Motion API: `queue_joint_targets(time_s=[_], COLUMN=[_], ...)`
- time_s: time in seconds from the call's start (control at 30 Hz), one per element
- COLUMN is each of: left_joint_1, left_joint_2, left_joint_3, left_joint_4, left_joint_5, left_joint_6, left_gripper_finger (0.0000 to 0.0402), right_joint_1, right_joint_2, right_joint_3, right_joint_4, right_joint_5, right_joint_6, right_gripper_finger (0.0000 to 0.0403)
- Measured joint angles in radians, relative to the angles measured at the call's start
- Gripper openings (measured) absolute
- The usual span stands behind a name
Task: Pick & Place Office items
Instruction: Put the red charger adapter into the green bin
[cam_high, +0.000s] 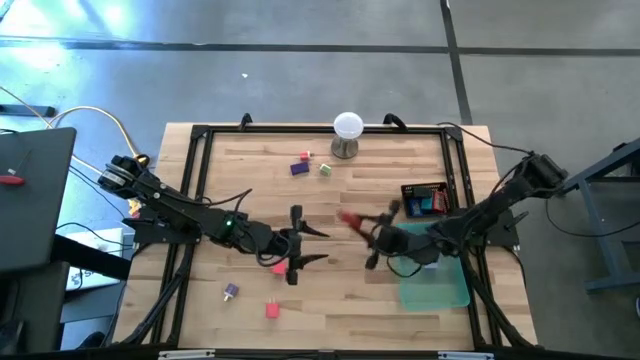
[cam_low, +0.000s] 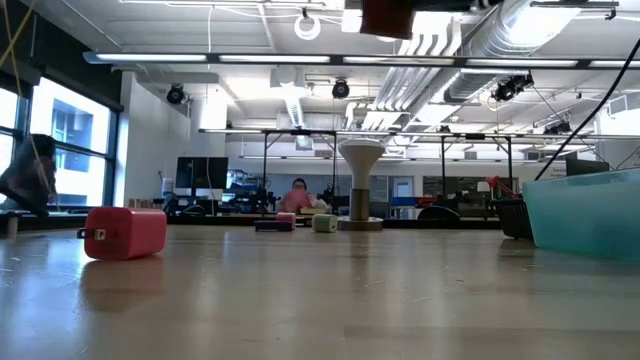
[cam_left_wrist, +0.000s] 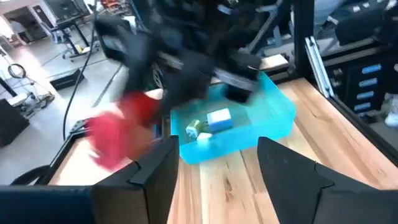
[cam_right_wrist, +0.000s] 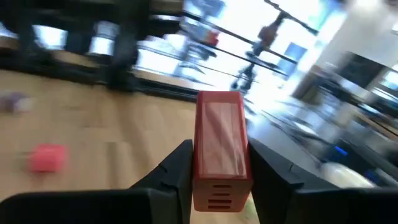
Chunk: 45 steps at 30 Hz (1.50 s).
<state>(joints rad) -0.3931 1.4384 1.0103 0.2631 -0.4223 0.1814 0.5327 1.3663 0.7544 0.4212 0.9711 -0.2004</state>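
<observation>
A red block (cam_right_wrist: 219, 149) is sitting pinched between the right gripper (cam_high: 352, 222)'s fingers above mid-table, near the green tray (cam_high: 440, 285). Gripped only at its lower end, it is risking twisting loose during carrying. The left gripper (cam_high: 303, 243) is hovering close by, fingers parted and empty, risking collision.

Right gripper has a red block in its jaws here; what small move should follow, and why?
Probably carry it right, over the translucent tray, then release. The right gripper is shut on the red block, held above the table centre rather than over the tray, which already holds a few small items. The left gripper stands open nearby, empty.
</observation>
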Motion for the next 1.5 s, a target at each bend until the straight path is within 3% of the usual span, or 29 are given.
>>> queue_joint_targets(time_s=[0.13, 0.23, 0.33, 0.6, 0.8, 1.03, 1.5], left_joint_1=[0.002, 0.002, 0.001, 0.009, 0.019, 0.025, 0.026], left_joint_2=[0.000, 0.000, 0.000, 0.010, 0.031, 0.042, 0.042], left_joint_3=[0.001, 0.001, 0.001, 0.001, 0.001, 0.001, 0.001], left_joint_4=[-0.036, -0.069, -0.078, -0.165, -0.260, -0.251, -0.253], left_joint_5=[-0.002, -0.002, -0.002, 0.008, 0.014, 0.071, 0.118], left_joint_6=[-0.035, -0.076, -0.121, -0.223, -0.240, -0.211, -0.230], left_gripper_finger=[0.0242, 0.0270, 0.0288, 0.0294, 0.0294, 0.0294, 0.0294], right_joint_1=[0.066, 0.101, 0.106, 0.093, 0.093, 0.060, -0.155], right_joint_2=[-0.087, -0.155, -0.208, -0.229, -0.230, -0.186, -0.065], right_joint_3=[0.000, 0.000, 0.000, 0.000, 0.000, -0.003, -0.102], right_joint_4=[-0.167, -0.329, -0.514, -1.205, -1.532, -1.645, -1.616], right_joint_5=[0.213, 0.263, 0.248, 0.079, 0.013, -0.060, -0.160], right_joint_6=[0.133, 0.299, 0.524, 1.301, 1.753, 1.931, 1.936], right_gripper_finger=[0.0109, 0.0109, 0.0109, 0.0109, 0.0109, 0.0109, 0.0109])
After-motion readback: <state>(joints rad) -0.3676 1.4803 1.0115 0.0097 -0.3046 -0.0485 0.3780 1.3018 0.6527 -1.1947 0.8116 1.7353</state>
